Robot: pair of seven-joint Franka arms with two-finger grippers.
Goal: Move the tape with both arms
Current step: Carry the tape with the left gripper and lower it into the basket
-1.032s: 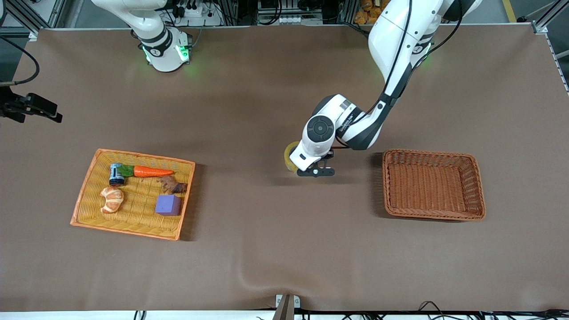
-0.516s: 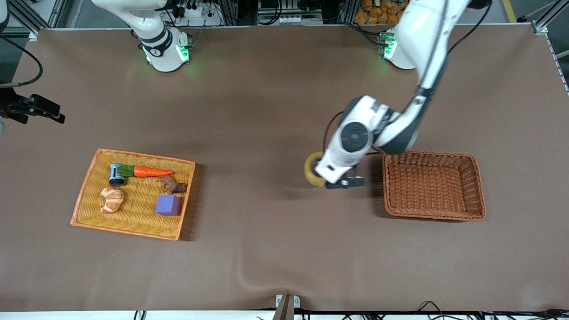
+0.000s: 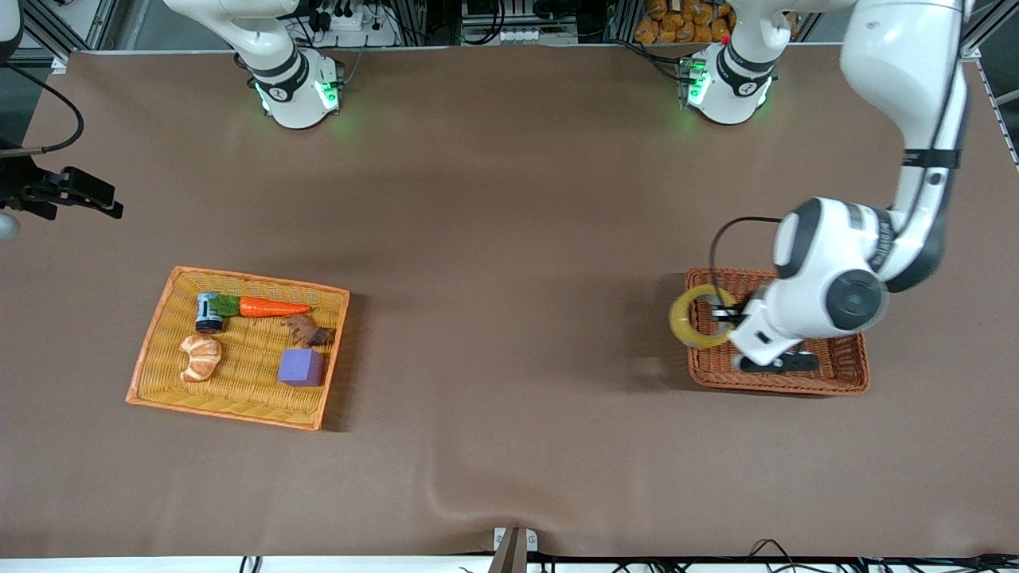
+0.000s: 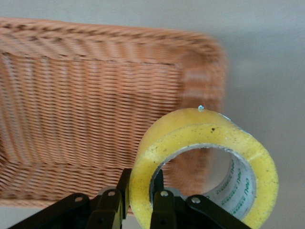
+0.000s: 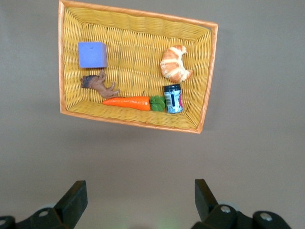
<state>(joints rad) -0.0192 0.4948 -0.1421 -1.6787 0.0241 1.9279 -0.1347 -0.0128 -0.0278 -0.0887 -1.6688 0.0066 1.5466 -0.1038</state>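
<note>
The tape [image 3: 679, 322], a yellowish ring with a grey core, is pinched through its wall by my left gripper [image 3: 728, 316]. It hangs in the air over the rim of the brown wicker basket [image 3: 844, 378] on the side toward the table's middle. In the left wrist view the two black fingers clamp the tape [image 4: 200, 133], one inside the ring and one outside, with the left gripper [image 4: 141, 179] above the basket [image 4: 86, 95]. My right gripper [image 5: 140, 200] is open and empty, high above the bare table near the yellow basket [image 5: 138, 13]. The right arm waits.
The yellow basket [image 3: 239, 277] at the right arm's end holds a purple cube [image 3: 301, 367], a carrot [image 3: 271, 307], a croissant [image 3: 201, 357], a small can [image 3: 208, 312] and a brown toy [image 3: 310, 330]. The brown basket holds nothing.
My left arm has carried the tape from over the table's middle toward its own end, to over the brown basket's rim. The ring has turned more face-on. The right arm has not moved.
</note>
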